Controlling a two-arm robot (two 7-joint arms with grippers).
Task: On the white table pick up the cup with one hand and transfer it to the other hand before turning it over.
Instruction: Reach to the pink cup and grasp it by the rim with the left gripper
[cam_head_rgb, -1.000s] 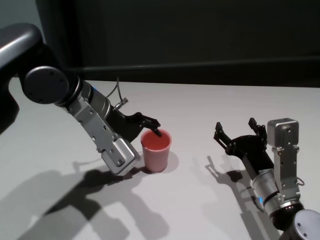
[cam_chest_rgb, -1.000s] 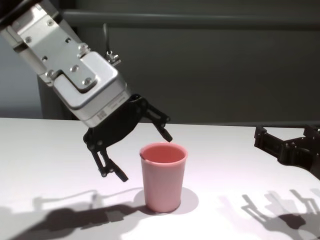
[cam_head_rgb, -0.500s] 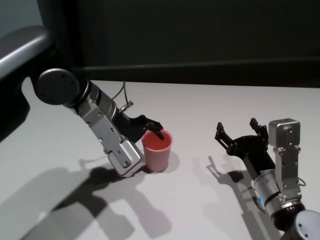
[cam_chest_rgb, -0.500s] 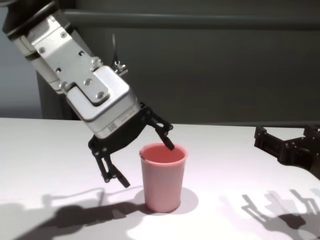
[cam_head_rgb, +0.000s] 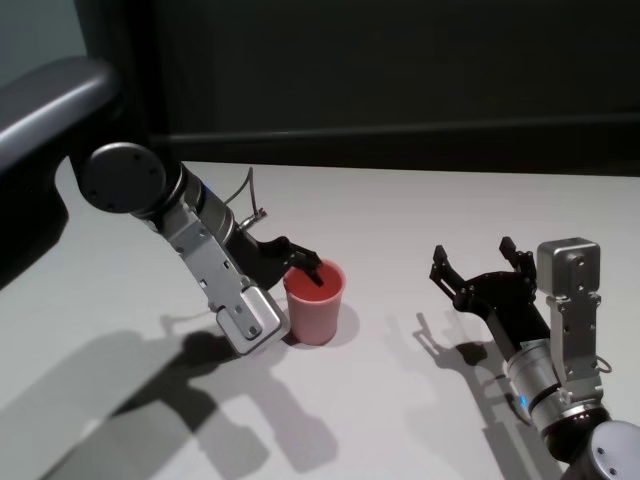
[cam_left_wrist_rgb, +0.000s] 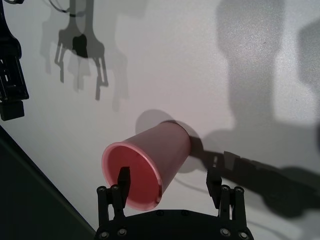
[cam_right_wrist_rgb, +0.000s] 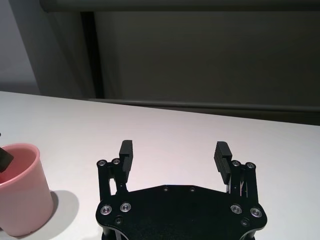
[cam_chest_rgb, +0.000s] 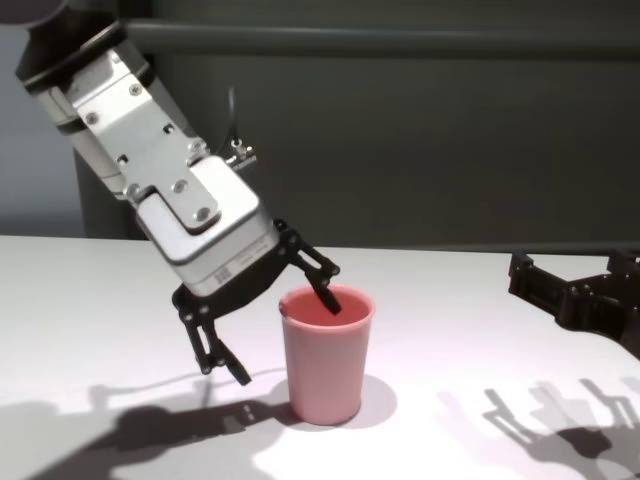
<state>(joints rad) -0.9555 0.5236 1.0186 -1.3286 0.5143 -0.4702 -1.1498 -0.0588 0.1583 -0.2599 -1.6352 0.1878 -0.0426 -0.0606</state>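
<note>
- Chest view: the small smooth pink plastic cup (cam_chest_rgb: 327, 353), tapered and handleless, stands upright on the wide matte white table (cam_chest_rgb: 90, 300), roughly mid-table
- left gripper (cam_chest_rgb: 275, 325) straddles the cup's near-left wall with fingers spread; one fingertip (cam_chest_rgb: 326, 299) dips inside the rim, the other (cam_chest_rgb: 236, 372) hangs outside, apart from the wall; nothing is pinched
- right gripper (cam_head_rgb: 479, 264) hovers well apart to the cup's right, fingers spread, holding nothing

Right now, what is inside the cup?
One fingertip of the open left gripper dips inside the cup; the other stays outside its wall. No contents show, though the bottom is partly hidden.
</note>
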